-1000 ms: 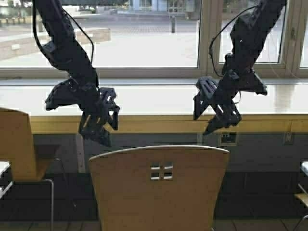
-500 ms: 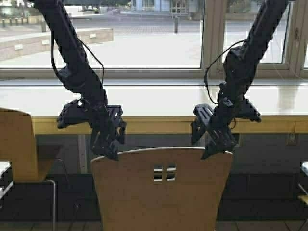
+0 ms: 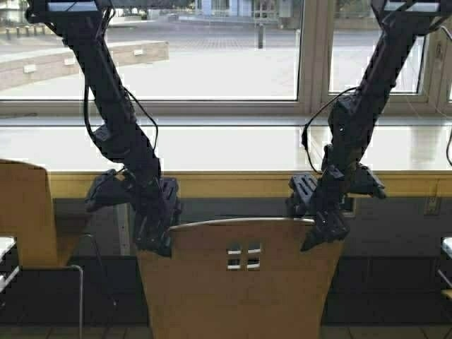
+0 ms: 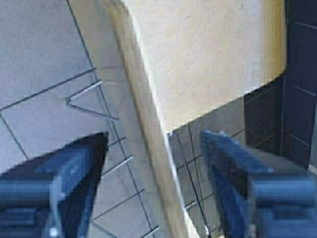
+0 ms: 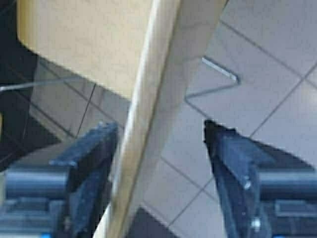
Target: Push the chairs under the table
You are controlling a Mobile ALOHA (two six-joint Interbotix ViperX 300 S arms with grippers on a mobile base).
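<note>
1. Both grippers straddle the top edge of the middle chair's backrest [image 3: 240, 275]: the left gripper [image 3: 154, 236] at its left upper corner, the right gripper [image 3: 323, 229] at its right upper corner. Each wrist view shows the plywood edge running between the two fingers with clear gaps on either side, so both hands are spread wide and hold nothing yet.

2. A second ago the two grippers hung above and ahead of the backrest, over the counter's front edge; half a second ago they were just at the rim. Now they have dropped onto the corners — fingers on both faces of the wood.

3. The chair looks no nearer the table [image 3: 233, 148] than it did, and the window frame sits only slightly differently in view, as the chair does, so the chair has likely not been moved yet.

4. The backrest stands upright, its four small cutouts facing the camera, still short of the tan wood edge; the seat is hidden behind it.

5. My reading: the approach is finished and the push — or a squeeze first — comes next, with both arms needing to advance evenly so the chair does not swing.

6. A second tan chair [image 3: 28, 212] stands at the far left, also not tucked in.
</note>
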